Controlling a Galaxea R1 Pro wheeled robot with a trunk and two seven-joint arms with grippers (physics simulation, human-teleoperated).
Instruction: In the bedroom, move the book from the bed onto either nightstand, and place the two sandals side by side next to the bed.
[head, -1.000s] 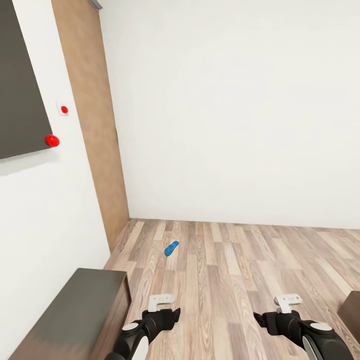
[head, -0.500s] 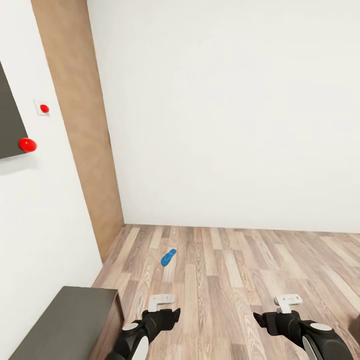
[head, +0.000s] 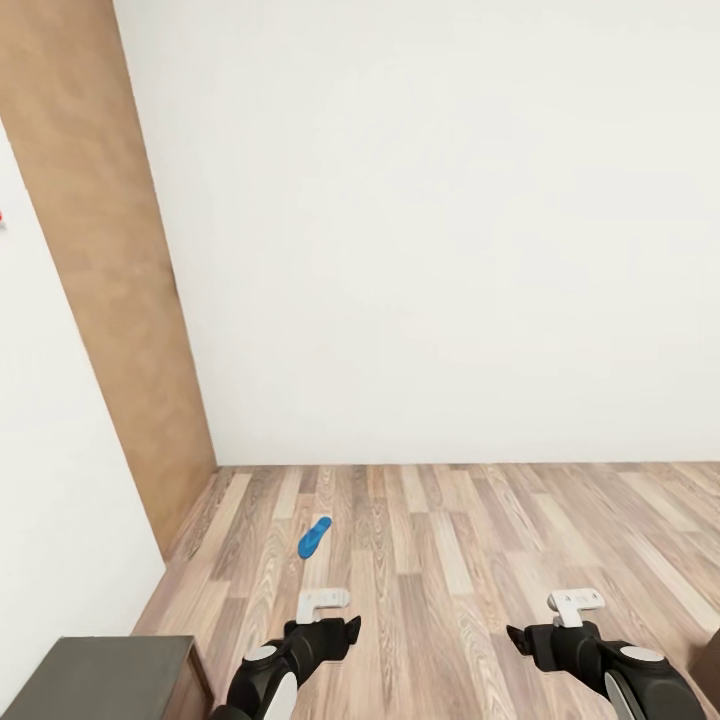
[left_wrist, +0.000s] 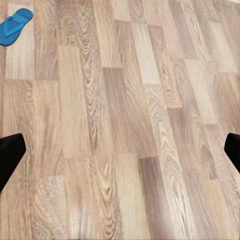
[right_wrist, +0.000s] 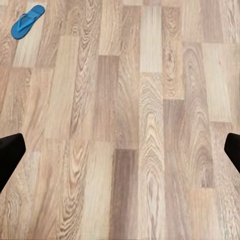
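One bright blue sandal (head: 314, 537) lies alone on the wood-plank floor near the corner of the bedroom, ahead and slightly left of my left gripper (head: 343, 631). That sandal also appears in the left wrist view (left_wrist: 15, 26) and the right wrist view (right_wrist: 27, 22), far from both sets of fingers. My left gripper (left_wrist: 120, 155) is open and holds nothing. My right gripper (head: 520, 637) (right_wrist: 120, 155) is open too, over bare planks. The book, the bed and the nightstand are out of view.
The top of a low dark cabinet (head: 100, 675) shows against the left wall. A brown wood wall panel (head: 110, 300) runs up in the corner, with a white wall (head: 450, 230) straight ahead. A brown edge (head: 712, 668) pokes in at the lower right.
The camera has turned to the right: the dark wall panel and red dots slid out at the left, and the cabinet shows less. Neither arm nor the sandal has moved.
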